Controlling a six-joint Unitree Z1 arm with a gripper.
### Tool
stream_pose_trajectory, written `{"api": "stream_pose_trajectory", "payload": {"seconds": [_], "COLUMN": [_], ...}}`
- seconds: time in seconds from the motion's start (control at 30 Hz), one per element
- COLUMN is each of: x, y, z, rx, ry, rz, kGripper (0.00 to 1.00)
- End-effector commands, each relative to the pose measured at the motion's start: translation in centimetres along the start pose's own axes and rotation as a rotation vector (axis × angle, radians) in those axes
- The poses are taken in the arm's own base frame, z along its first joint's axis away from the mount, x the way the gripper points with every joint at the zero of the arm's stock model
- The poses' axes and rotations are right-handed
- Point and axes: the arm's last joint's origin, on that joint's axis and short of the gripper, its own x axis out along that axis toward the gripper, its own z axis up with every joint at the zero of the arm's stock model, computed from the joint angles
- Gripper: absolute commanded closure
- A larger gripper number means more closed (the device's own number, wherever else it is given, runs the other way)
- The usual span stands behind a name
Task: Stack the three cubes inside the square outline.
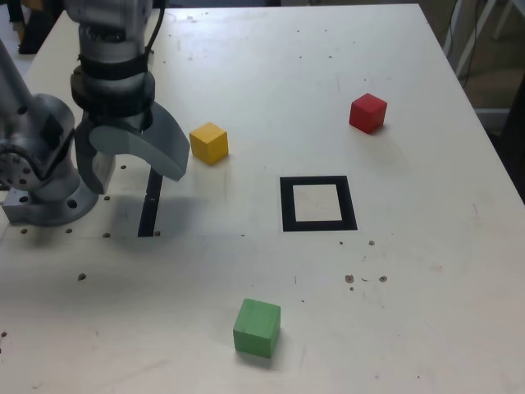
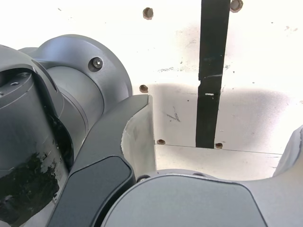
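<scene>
The green cube is nearest, before the square outline. To the exterior view's left of this outline, the gripper has its jaws apart, empty; between the gripper and the outline, somewhat behind, lies the yellow cube. The red cube is behind the outline.

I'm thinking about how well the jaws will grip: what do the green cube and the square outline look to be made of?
The green cube looks matte, perhaps painted wood or foam: its faces show plain, even colour without a sharp highlight. The square outline seems to be flat black tape, judging by its even, dark strips lying flush on the tabletop, though paint is possible.
</scene>
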Motion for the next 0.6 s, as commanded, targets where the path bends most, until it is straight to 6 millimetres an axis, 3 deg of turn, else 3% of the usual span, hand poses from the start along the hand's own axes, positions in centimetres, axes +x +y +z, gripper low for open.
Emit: {"api": "stream_pose_trajectory", "payload": {"seconds": [0.0, 0.57], "x": [0.15, -0.29], "y": [0.01, 0.10], "z": [0.02, 0.03], "rx": [0.002, 0.007], "ry": [0.009, 0.006], "rz": [0.000, 0.013], "kGripper": [0.01, 0.01]}}
